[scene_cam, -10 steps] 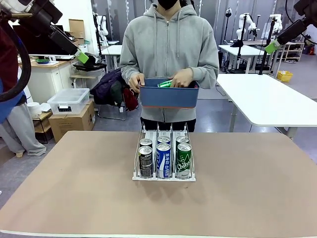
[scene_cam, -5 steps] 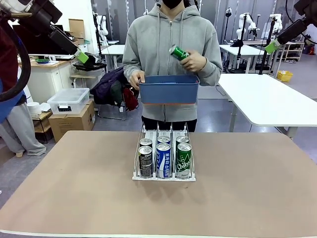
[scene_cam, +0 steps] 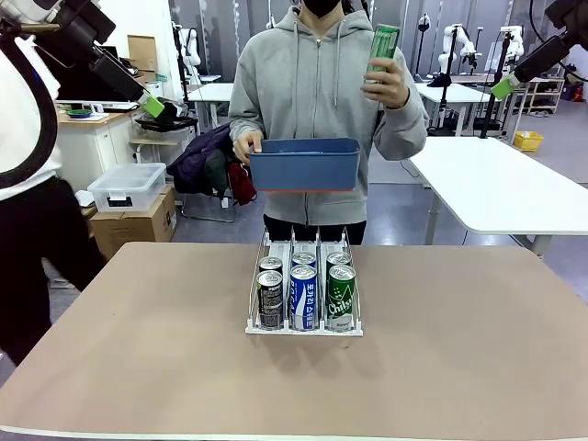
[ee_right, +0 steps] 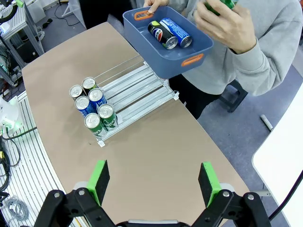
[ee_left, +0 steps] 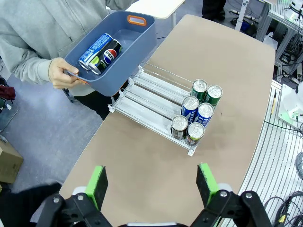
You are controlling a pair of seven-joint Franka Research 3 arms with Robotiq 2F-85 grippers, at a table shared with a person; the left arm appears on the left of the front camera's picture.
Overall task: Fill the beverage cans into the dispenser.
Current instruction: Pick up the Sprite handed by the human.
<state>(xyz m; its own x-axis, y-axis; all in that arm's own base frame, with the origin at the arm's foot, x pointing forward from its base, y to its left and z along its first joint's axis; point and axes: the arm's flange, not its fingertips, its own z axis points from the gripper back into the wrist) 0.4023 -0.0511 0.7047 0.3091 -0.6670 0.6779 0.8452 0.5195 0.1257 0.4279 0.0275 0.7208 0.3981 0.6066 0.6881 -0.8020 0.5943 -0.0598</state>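
The white wire dispenser (scene_cam: 304, 241) stands mid-table with several beverage cans in two rows at its front: black (scene_cam: 270, 299), blue-and-white (scene_cam: 303, 296) and green (scene_cam: 341, 292). Across the table a person holds a blue bin (scene_cam: 305, 170) in one hand and lifts a green can (scene_cam: 383, 44) upright in the other. Two more cans (ee_left: 101, 48) lie in the bin (ee_left: 142, 38). My left gripper (ee_left: 151, 184) hangs open high above the table's left, and my right gripper (ee_right: 154, 182) hangs open high on the right. Both look down on the dispenser (ee_left: 147, 92) (ee_right: 137, 92).
Bare brown tabletop (scene_cam: 138, 349) lies all round the dispenser. A second person (scene_cam: 32, 248) stands close to the table's left edge. White tables, boxes and a plastic tub (scene_cam: 127, 188) stand farther back.
The person has taken the green can out of the bin and raised it to head height. A different bystander has come into view at the left. Both arms have stayed still.
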